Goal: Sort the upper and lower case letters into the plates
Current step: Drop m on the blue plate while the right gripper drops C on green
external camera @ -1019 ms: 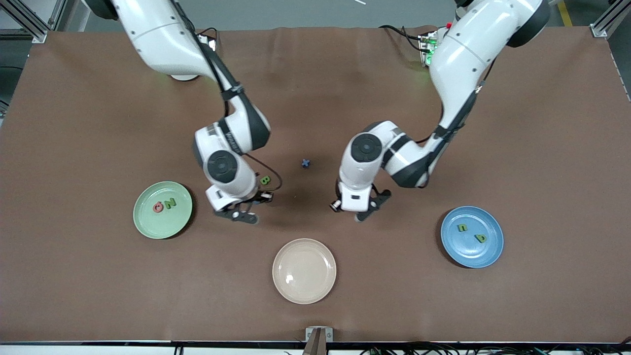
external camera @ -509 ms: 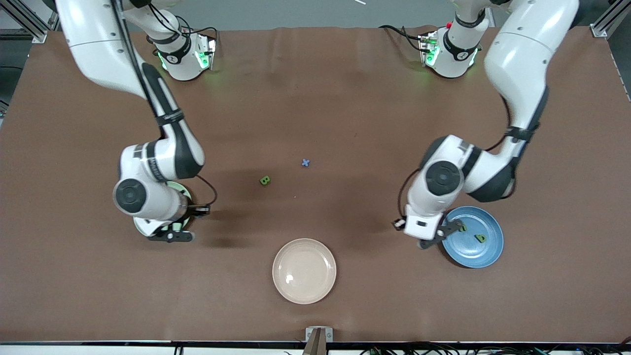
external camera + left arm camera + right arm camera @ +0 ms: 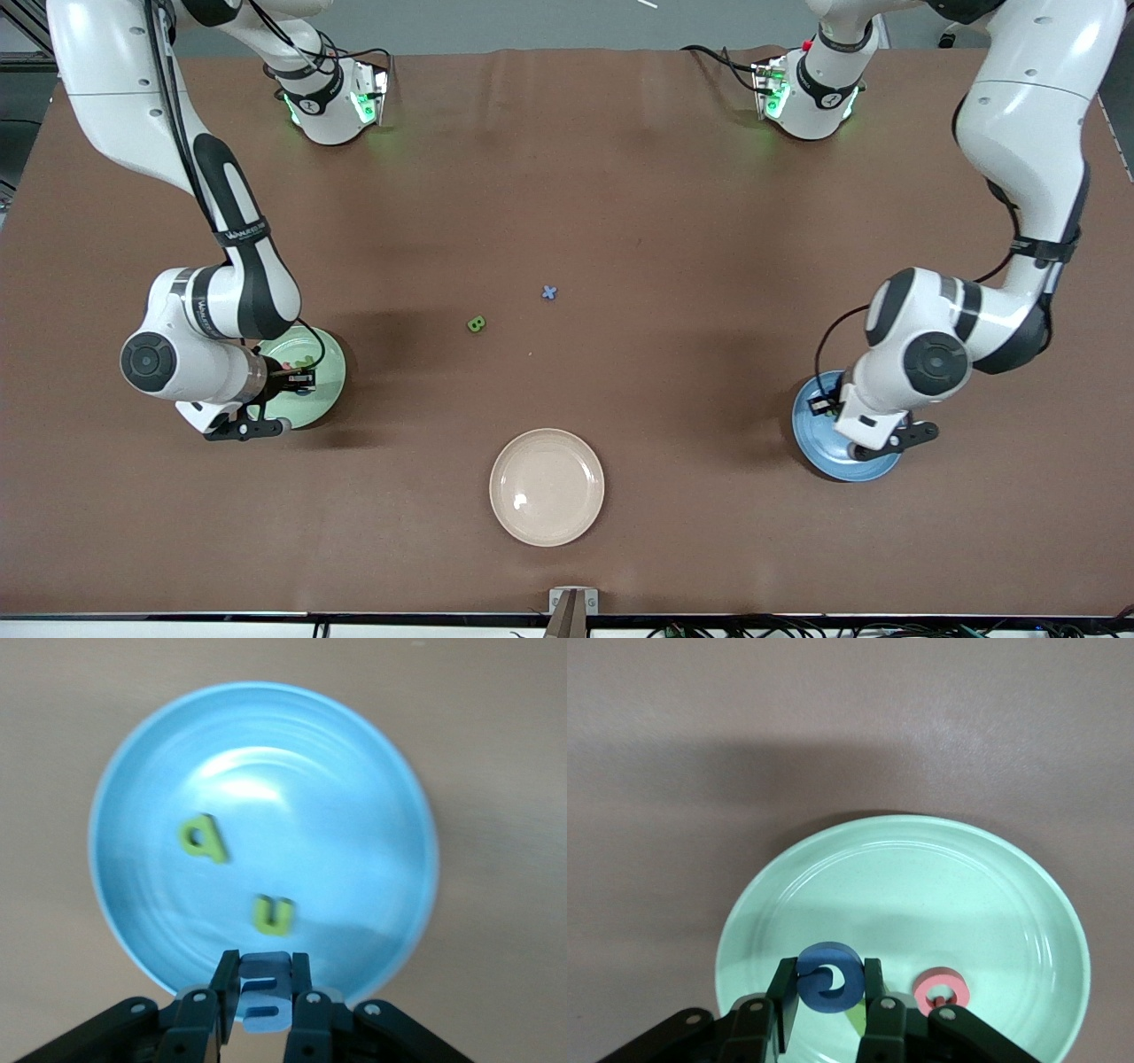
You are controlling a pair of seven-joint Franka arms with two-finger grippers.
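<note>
My left gripper [image 3: 264, 966] is shut on a blue m [image 3: 266, 1014] and hangs over the rim of the blue plate [image 3: 354, 771]. A green n [image 3: 273, 914] and a green p-like letter [image 3: 204, 838] lie in that plate. My right gripper [image 3: 828, 966] is shut on a blue G [image 3: 815, 988] above the mint green plate [image 3: 904, 868], where a red Q [image 3: 941, 990] lies; a green letter [image 3: 856, 1020] shows partly under the fingers. A green B [image 3: 477, 324] and a blue x [image 3: 549, 291] lie on the mat mid-table.
A cream-beige plate [image 3: 547, 486] sits bare near the front camera, midway between the two ends. The mint green plate [image 3: 326, 372] is toward the right arm's end, the blue plate [image 3: 813, 443] toward the left arm's end. A brown mat [image 3: 620, 177] covers the table.
Both arms swung outward from the middle of the table, the right one to over the mint green plate and the left one to over the blue plate, each with its letter.
</note>
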